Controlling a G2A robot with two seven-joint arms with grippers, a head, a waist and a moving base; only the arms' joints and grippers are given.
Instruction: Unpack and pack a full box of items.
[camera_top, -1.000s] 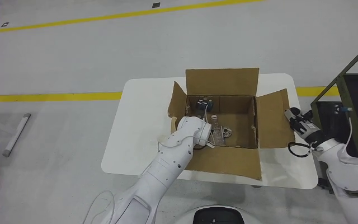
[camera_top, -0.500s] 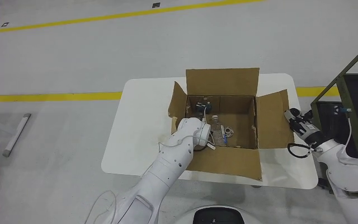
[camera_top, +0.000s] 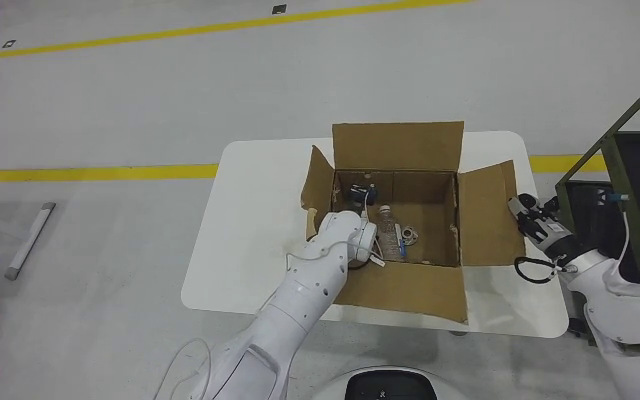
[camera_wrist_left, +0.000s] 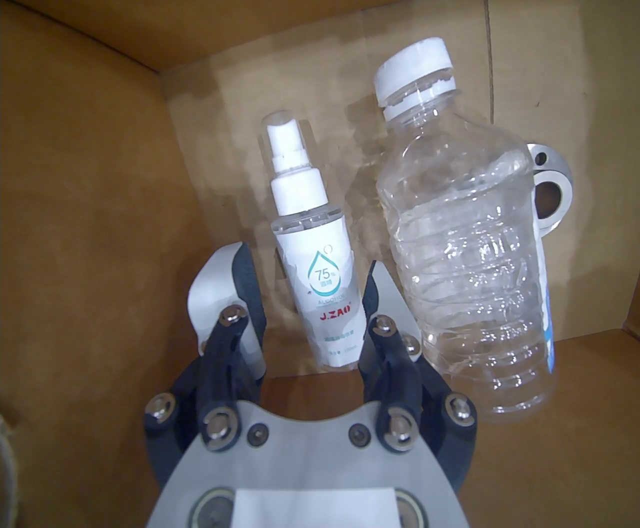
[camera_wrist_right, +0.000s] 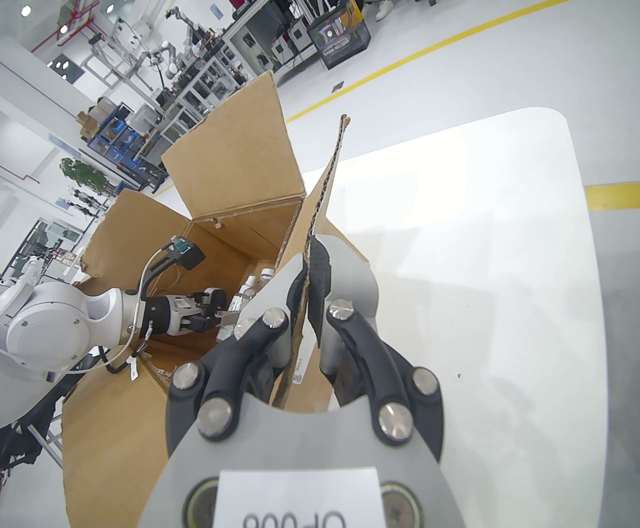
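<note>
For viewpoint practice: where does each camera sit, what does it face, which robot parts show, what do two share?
Top: overhead, looking down into the box; both arms show.
Left wrist: inside the box, facing a spray bottle; open left tool.
Right wrist: outside; right tool grips the flap.
Wrist views share the left tool.

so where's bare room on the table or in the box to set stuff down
The table left of the box: bare, the widest patch. Box floor's right half: bare. Its left is crowded: spray bottle, bottle, flange.
</note>
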